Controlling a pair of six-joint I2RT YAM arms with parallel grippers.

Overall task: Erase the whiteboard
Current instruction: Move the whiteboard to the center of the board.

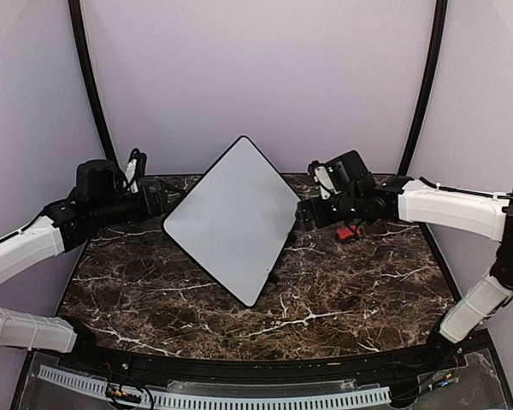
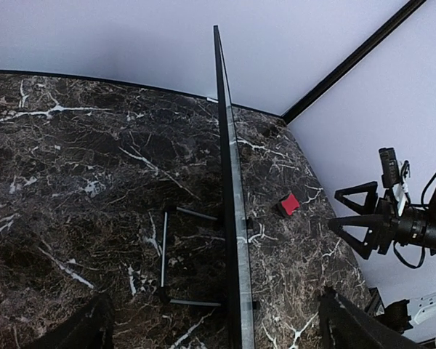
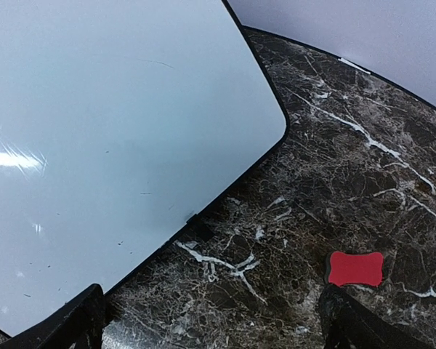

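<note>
left arm (image 1: 21,248) rises from the near left corner of the table (image 1: 325,290), its forearm running level above the left edge. left gripper (image 1: 161,203) points right, jaws spread wide, holding nothing. right arm (image 1: 453,209) folds up at the right edge, forearm level, reaching left. right gripper (image 1: 303,213) points left, jaws wide apart, empty. the grippers face each other.
</note>
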